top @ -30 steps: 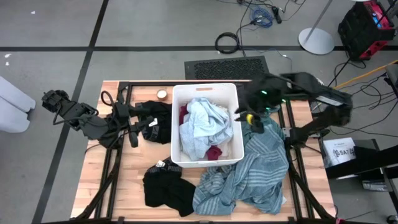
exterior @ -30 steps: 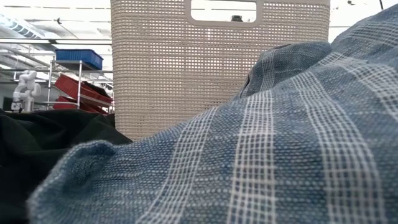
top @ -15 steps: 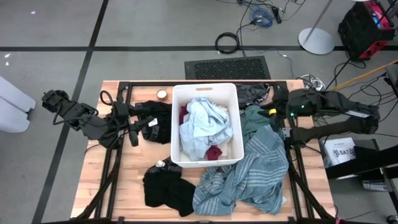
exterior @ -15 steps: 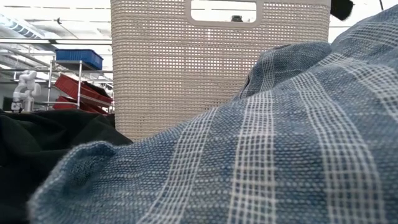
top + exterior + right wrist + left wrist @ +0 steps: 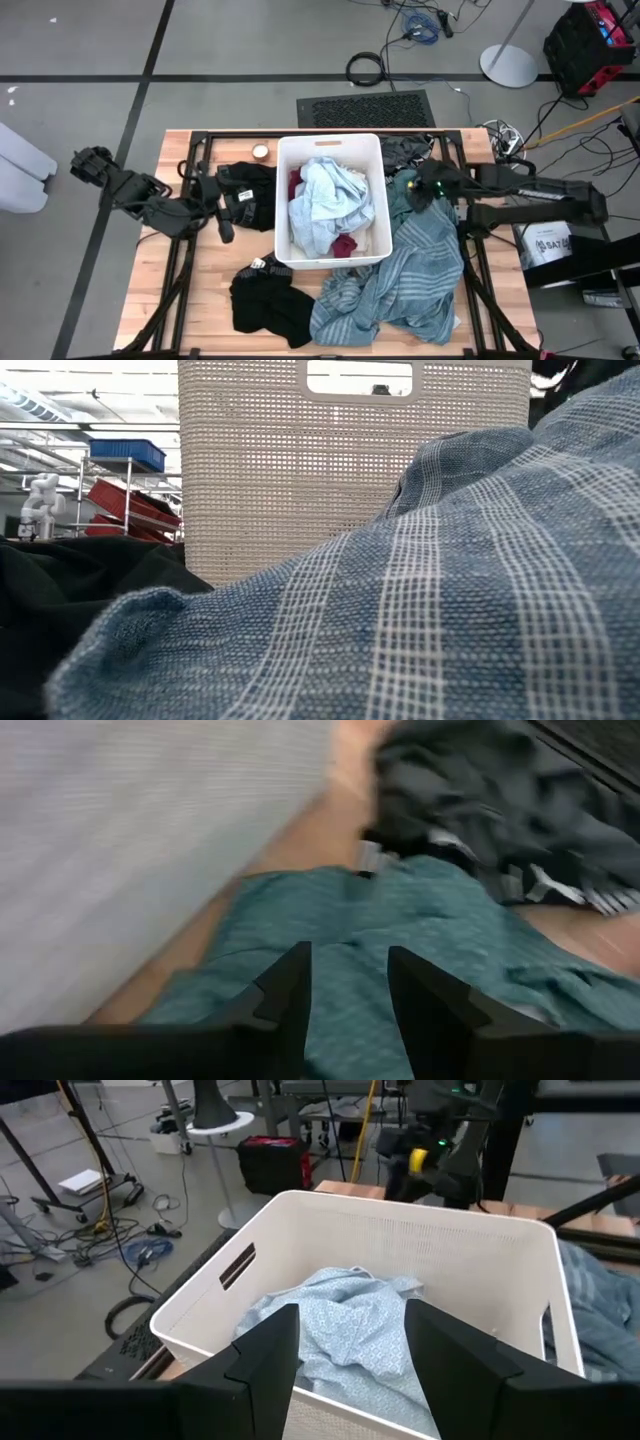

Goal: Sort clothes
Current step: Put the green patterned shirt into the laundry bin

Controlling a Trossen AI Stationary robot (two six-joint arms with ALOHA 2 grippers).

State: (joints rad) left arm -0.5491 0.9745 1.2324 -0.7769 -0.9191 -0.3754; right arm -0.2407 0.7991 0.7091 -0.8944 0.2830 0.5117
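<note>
The right end effector [image 5: 418, 187] hangs low over a plain teal-green garment beyond the teal-grey striped one [image 5: 405, 275], just beside the white bin [image 5: 368, 145] on its right side; its fingers [image 5: 290, 985] stand parted with a clear gap and nothing between them. The striped garment spreads from there down and leftward to near the middle of the counter [image 5: 210, 300]'s front edge. A dark grey garment [image 5: 405, 150] lies at the far edge, beside the bin. The left end effector [image 5: 222, 212] sits left of the bin, over a black garment [image 5: 255, 192], fingers [image 5: 265, 1355] spread and empty. A light blue garment [image 5: 325, 200] and a small magenta piece [image 5: 343, 245] fill the bin. Another black garment [image 5: 268, 300] lies near the counter's front edge.
</note>
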